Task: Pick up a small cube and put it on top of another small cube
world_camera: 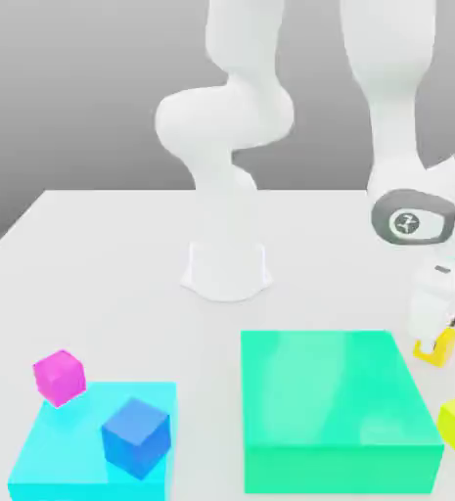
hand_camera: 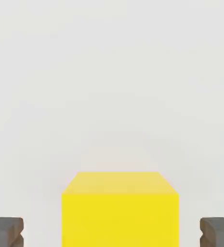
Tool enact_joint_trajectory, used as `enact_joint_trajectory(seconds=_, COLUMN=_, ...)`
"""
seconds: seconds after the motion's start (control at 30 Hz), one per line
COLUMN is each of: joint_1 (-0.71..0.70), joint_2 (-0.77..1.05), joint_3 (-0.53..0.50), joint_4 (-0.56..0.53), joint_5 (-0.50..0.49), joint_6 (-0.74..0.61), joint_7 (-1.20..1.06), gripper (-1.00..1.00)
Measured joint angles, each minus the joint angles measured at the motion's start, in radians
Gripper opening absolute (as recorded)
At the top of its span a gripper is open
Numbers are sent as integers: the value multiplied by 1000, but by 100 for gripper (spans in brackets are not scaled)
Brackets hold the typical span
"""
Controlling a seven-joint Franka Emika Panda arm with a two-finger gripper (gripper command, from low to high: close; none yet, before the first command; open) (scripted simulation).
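One white table (world_camera: pixel 123 254) bears the small cube (hand_camera: pixel 119 212), grey backdrop.

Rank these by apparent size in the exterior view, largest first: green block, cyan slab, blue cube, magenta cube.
1. green block
2. cyan slab
3. blue cube
4. magenta cube

The blue cube is nearer the camera, so its lead over magenta is unsure.

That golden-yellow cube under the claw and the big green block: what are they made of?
Both are simulator renders, so I can only guess. The golden-yellow cube looks like matte plastic: flat, even colour. The green block looks glossier, with pale reflections on top. The claw straddles the cube, open.
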Motion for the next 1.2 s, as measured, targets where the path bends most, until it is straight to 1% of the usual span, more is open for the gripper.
enact_joint_trajectory(seconds=0.2, joint_1=9, joint_2=6, joint_3=-11, joint_4=2, joint_5=-11, joint_6=6, joint_7=9, gripper=-100)
enact_joint_trajectory(seconds=0.23, joint_1=0, joint_2=1, joint_3=0, joint_4=0, joint_5=-3, joint_6=2, joint_7=2, gripper=-100)
enact_joint_trajectory(seconds=0.3, joint_1=-40, joint_2=-26, joint_3=48, joint_4=-9, joint_5=39, joint_6=-17, joint_7=-30, gripper=-100)
enact_joint_trajectory(seconds=0.5, joint_1=-167, joint_2=-136, joint_3=211, joint_4=-44, joint_5=204, joint_6=-88, joint_7=-156, gripper=-100)
enact_joint_trajectory(seconds=0.63, joint_1=-208, joint_2=-215, joint_3=274, joint_4=-65, joint_5=316, joint_6=-140, joint_7=-240, gripper=-100)
enact_joint_trajectory(seconds=0.67, joint_1=-228, joint_2=-229, joint_3=261, joint_4=-58, joint_5=335, joint_6=-159, joint_7=-242, gripper=-100)
enact_joint_trajectory(seconds=0.87, joint_1=-428, joint_2=-280, joint_3=80, joint_4=35, joint_5=417, joint_6=-294, joint_7=-179, gripper=-100)
enact_joint_trajectory(seconds=0.97, joint_1=-587, joint_2=-304, joint_3=-6, joint_4=92, joint_5=459, joint_6=-370, joint_7=-138, gripper=-100)
enact_joint_trajectory(seconds=1.2, joint_1=-921, joint_2=-358, joint_3=-147, joint_4=213, joint_5=562, joint_6=-529, joint_7=-56, gripper=-100)
